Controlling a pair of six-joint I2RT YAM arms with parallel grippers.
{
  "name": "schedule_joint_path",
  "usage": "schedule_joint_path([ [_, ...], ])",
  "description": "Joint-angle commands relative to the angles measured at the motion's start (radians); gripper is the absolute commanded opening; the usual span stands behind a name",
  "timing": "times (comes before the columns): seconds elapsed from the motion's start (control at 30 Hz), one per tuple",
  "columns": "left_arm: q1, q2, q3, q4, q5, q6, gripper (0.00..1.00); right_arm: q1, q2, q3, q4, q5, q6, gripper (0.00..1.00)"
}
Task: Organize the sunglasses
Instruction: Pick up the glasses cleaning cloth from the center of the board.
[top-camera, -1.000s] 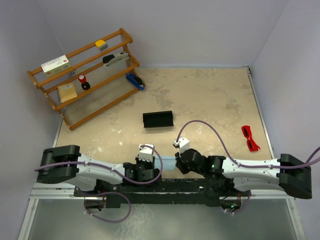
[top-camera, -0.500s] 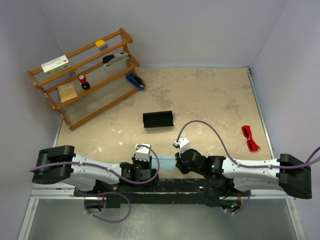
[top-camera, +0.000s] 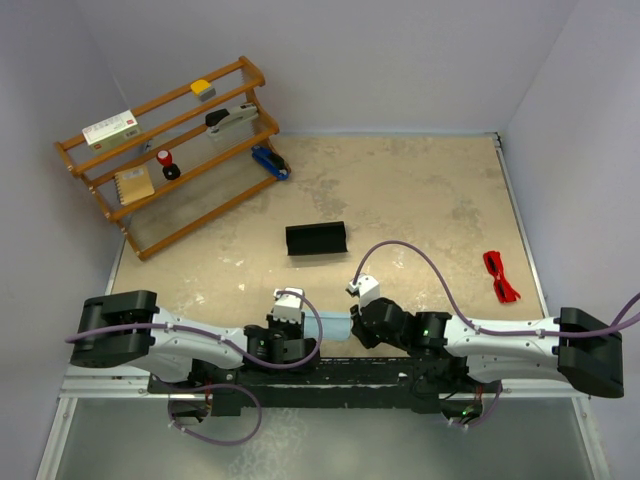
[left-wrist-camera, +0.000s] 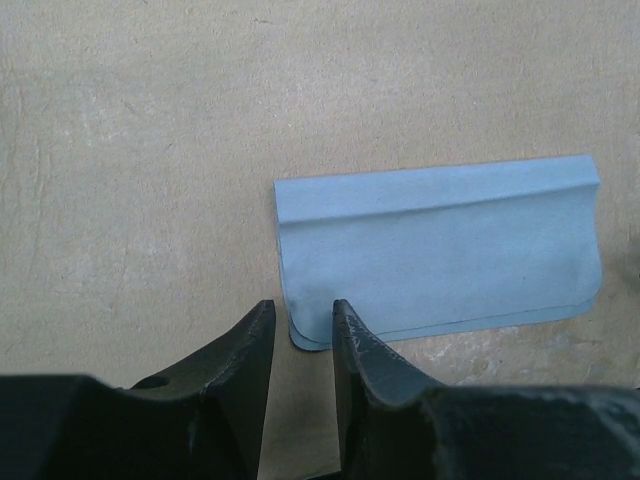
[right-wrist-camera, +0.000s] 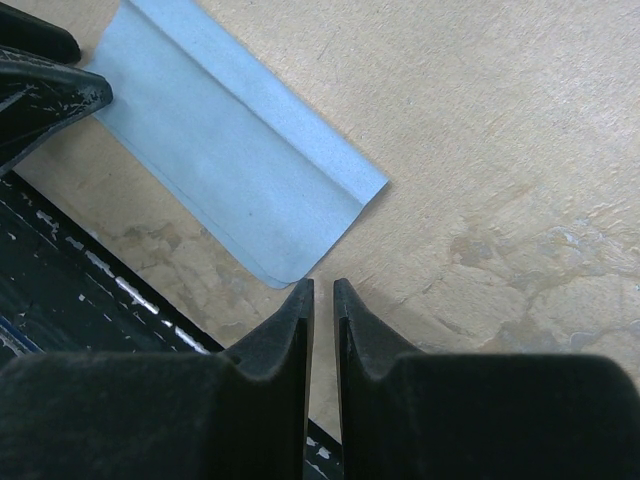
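Sunglasses (top-camera: 500, 276) lie at 3 o'clock, well apart from the cloth (left-wrist-camera: 440, 250). Left gripper (left-wrist-camera: 303, 315) barely parted, right gripper (right-wrist-camera: 322, 290) nearly closed (both empty, flanking that cloth); I'd open the right wide, then pinch the folded frame

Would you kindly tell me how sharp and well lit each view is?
Top external: even light, soft shadows, sunglasses small but sharp. Left wrist: cloth crisp, left fingers dark, soft-edged. Right wrist: the same, right fingers nearly black.
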Motion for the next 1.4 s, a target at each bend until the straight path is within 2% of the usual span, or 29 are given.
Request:
schedule_joint_path([
  [0.0,-0.005,0.01,0.021,0.012,0.022,0.008,0.26,0.003,-0.007,-0.001,0.012,0.021,0.008,0.16],
  [0.47,-0.007,0.016,0.026,0.025,0.035,0.018,0.22,0.003,-0.01,-0.01,0.014,0.024,0.014,0.16],
  [0.6,-0.007,0.016,0.021,0.021,0.031,0.012,0.14,0.003,-0.012,-0.01,0.015,0.022,0.016,0.16],
  [0.67,-0.007,0.017,0.021,0.018,0.029,0.009,0.07,0.003,-0.013,-0.012,0.014,0.022,0.016,0.16],
  [0.8,-0.007,0.017,0.021,0.018,0.028,0.007,0.0,0.003,-0.016,-0.01,0.011,0.022,0.016,0.16],
  [1.17,-0.009,0.024,0.037,0.046,0.031,0.011,0.0,0.003,-0.027,0.022,-0.034,0.046,0.03,0.15],
  [1.37,-0.018,0.05,0.054,0.081,0.045,0.03,0.0,0.003,0.016,0.059,-0.042,0.038,0.091,0.15],
])
